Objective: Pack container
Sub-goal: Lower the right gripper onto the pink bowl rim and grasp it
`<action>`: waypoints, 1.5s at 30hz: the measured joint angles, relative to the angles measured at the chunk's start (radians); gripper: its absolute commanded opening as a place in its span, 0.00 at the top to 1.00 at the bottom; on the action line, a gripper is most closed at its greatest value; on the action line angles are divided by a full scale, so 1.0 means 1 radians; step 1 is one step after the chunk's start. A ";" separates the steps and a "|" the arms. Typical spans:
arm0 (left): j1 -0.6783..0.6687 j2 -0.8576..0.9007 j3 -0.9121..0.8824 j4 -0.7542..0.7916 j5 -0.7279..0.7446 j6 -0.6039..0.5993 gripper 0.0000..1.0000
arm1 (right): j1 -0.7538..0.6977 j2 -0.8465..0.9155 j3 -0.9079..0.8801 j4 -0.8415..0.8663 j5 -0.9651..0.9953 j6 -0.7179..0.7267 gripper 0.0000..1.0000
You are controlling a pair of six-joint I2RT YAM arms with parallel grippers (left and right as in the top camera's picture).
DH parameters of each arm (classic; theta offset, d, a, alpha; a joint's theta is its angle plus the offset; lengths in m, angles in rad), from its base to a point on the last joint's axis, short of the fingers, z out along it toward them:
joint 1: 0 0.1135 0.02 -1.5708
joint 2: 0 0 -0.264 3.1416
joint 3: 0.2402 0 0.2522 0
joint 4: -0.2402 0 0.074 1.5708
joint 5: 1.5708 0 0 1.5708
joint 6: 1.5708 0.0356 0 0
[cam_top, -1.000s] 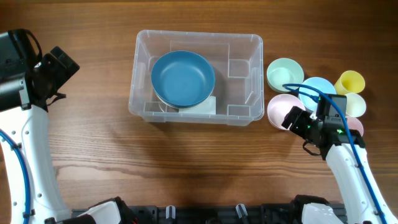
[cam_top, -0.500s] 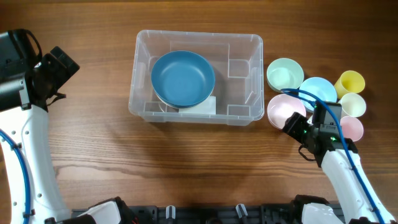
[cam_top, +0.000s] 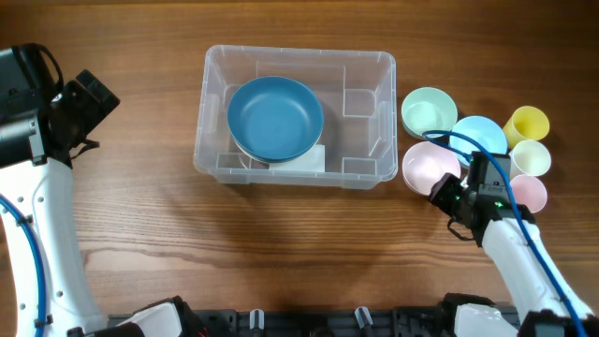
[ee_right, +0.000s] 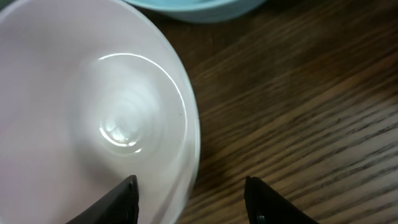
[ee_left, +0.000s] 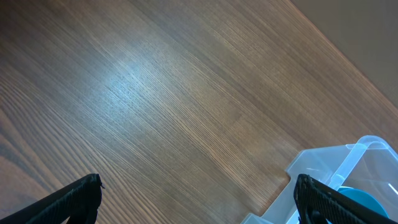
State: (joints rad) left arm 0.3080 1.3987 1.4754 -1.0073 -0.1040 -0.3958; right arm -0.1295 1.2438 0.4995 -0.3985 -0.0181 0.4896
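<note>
The clear rectangular container (cam_top: 370, 154) stands at the middle back of the table with a large blue bowl (cam_top: 275, 117) inside it; its corner shows in the left wrist view (ee_left: 348, 162). My right gripper (cam_top: 442, 193) is open at the near rim of a pink bowl (cam_top: 427, 165), right of the container. In the right wrist view the jaws straddle that bowl's rim (ee_right: 189, 130), one finger over the bowl, one over the wood. My left gripper (cam_top: 92, 101) is open and empty, raised at the far left.
Right of the container stand a green bowl (cam_top: 428, 109), a light blue bowl (cam_top: 479, 135), a yellow cup (cam_top: 526, 124), a cream cup (cam_top: 531, 157) and a pink cup (cam_top: 529, 193). A blue cable runs along my right arm.
My right gripper has shifted slightly toward the table's front and lowered onto the pink bowl's near rim. The left arm has not moved.
</note>
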 measured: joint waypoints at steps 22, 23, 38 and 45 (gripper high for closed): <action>0.000 0.000 0.000 0.000 0.000 0.000 0.00 | 0.000 -0.002 0.000 -0.025 0.000 0.008 0.78; 0.000 0.000 0.000 0.000 0.000 0.000 0.00 | 0.000 -0.010 0.000 -0.029 -0.001 0.007 0.80; 0.000 0.000 0.000 0.000 0.000 0.000 0.00 | 0.000 -0.201 0.000 -0.082 0.000 -0.023 0.85; 0.000 0.000 0.000 0.000 0.000 0.000 0.00 | 0.001 -0.253 0.000 -0.103 0.000 -0.038 0.44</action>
State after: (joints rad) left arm 0.3080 1.3987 1.4754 -1.0073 -0.1040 -0.3958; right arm -0.1284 0.9905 0.4995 -0.5014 -0.0181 0.4515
